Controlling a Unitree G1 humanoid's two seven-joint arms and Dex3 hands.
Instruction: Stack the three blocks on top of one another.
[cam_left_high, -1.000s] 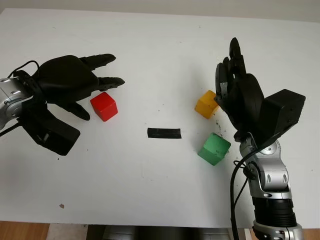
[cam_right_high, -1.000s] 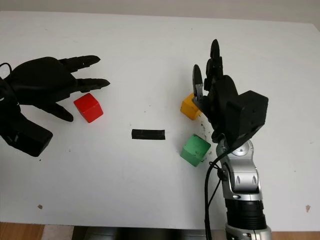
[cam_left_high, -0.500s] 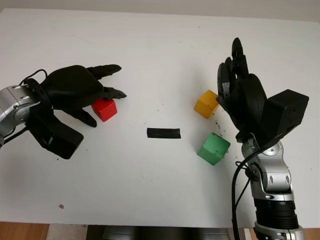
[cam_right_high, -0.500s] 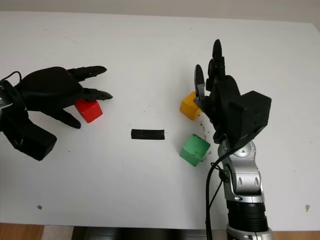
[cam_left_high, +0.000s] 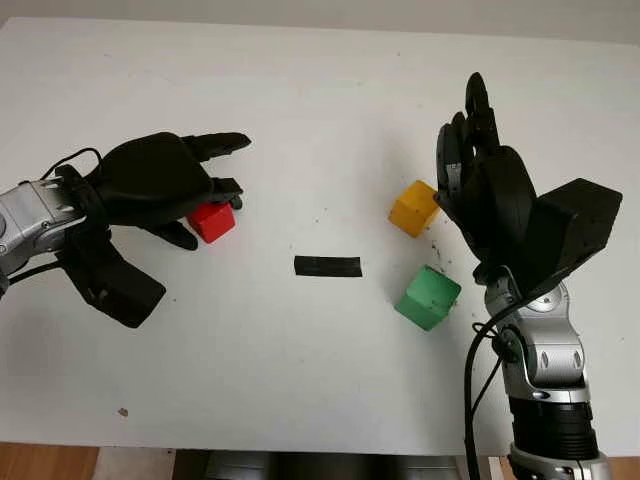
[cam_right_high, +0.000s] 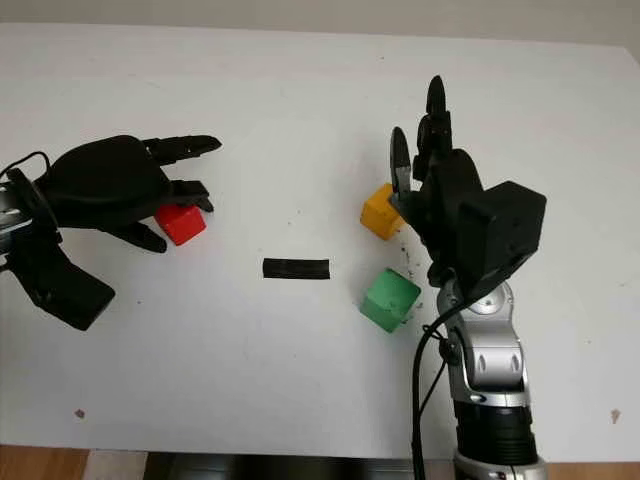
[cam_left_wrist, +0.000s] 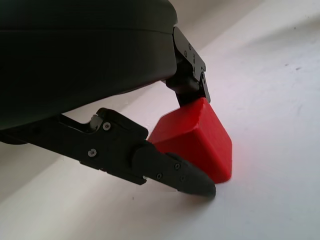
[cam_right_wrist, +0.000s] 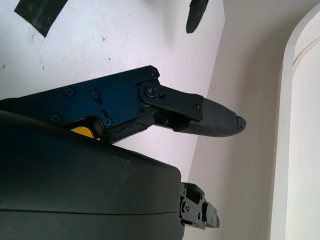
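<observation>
Left eye view shows you three blocks on the white table (cam_left_high: 300, 400): your left hand (cam_left_high: 165, 185) closing on the red block (cam_left_high: 212, 220) at far left, your right hand (cam_left_high: 480, 185) open, empty, beside the yellow block (cam_left_high: 413, 208), the green block (cam_left_high: 428, 297) just nearer.

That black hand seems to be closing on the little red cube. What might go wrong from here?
The left hand has fingers around the red block, which sits on the table. One finger sits low at the block's edge, so it may slip or tip. The right hand, open, stands close beside the yellow block and might knock it toward the green block.
</observation>
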